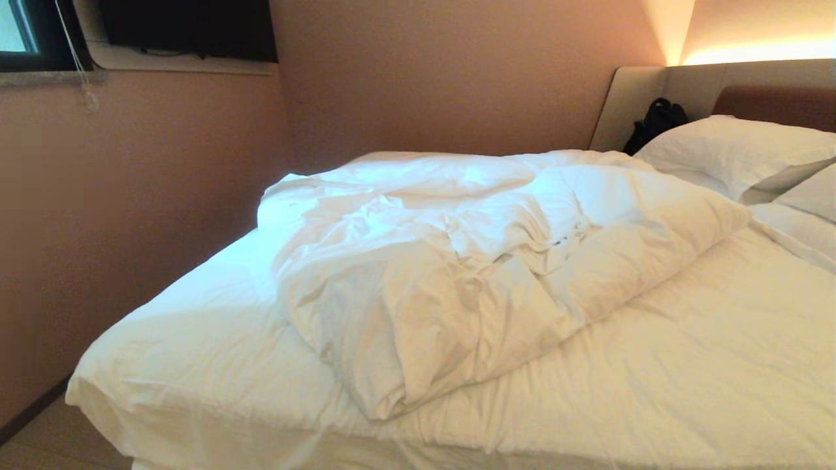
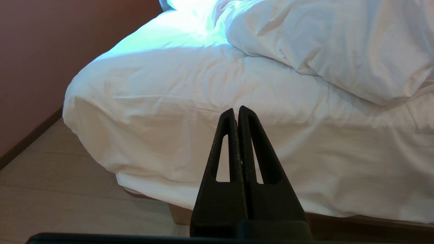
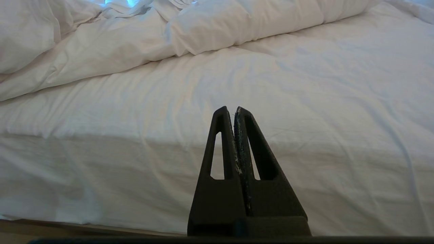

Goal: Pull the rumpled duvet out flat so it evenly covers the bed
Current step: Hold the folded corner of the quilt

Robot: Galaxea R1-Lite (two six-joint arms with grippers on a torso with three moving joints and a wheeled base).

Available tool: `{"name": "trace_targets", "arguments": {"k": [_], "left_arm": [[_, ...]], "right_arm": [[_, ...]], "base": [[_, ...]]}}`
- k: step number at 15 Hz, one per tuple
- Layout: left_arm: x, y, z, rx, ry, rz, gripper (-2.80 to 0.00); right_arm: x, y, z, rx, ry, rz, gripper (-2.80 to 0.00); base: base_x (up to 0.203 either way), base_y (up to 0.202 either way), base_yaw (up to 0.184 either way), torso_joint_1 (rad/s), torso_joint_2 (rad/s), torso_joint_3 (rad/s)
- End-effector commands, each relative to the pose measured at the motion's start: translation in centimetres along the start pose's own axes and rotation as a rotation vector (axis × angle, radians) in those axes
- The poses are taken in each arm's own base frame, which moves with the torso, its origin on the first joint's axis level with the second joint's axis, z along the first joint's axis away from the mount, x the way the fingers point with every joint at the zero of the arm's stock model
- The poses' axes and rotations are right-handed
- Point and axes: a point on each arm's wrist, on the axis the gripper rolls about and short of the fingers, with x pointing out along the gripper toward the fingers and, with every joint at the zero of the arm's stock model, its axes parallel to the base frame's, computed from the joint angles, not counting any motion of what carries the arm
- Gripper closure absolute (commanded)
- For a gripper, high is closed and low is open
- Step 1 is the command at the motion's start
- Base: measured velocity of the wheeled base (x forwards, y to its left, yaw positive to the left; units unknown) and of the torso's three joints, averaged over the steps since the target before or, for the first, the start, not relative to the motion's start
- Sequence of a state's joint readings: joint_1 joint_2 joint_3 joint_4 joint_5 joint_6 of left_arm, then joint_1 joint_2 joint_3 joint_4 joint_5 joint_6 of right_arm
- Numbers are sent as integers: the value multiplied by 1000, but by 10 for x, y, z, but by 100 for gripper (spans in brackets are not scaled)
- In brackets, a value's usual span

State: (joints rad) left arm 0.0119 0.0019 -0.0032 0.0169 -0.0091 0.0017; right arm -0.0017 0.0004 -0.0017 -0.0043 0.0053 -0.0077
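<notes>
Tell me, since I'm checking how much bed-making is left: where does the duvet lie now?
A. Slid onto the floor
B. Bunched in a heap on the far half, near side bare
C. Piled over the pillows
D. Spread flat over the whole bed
B: the duvet lies crumpled toward the wall, with bare sheet on the bed along the near side.

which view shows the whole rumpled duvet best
The head view: the duvet shows nearly whole there, bunched diagonally across the bed. The left wrist view catches only its near end, and the right wrist view only a strip of its near edge.
</notes>
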Motion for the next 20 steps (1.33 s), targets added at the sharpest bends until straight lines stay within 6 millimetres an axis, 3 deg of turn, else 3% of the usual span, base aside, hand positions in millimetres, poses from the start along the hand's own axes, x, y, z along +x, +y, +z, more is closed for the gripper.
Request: {"name": "trace_targets", "arguments": {"k": [1,5,11,20], "left_arm": [[0,0,0,0,0,0,0],[0,0,0,0,0,0,0],[0,0,0,0,0,0,0],[0,0,0,0,0,0,0]], "right_arm": [[0,0,0,0,-1,1,0],[-1,0,2,-16,-2,3,0],[-13,0,26,-21,7,24,0],[0,0,80,-23,67,28,0]], "base": [[0,0,0,0,0,0],[0,0,0,0,0,0],[0,0,0,0,0,0],[0,0,0,0,0,0]]}}
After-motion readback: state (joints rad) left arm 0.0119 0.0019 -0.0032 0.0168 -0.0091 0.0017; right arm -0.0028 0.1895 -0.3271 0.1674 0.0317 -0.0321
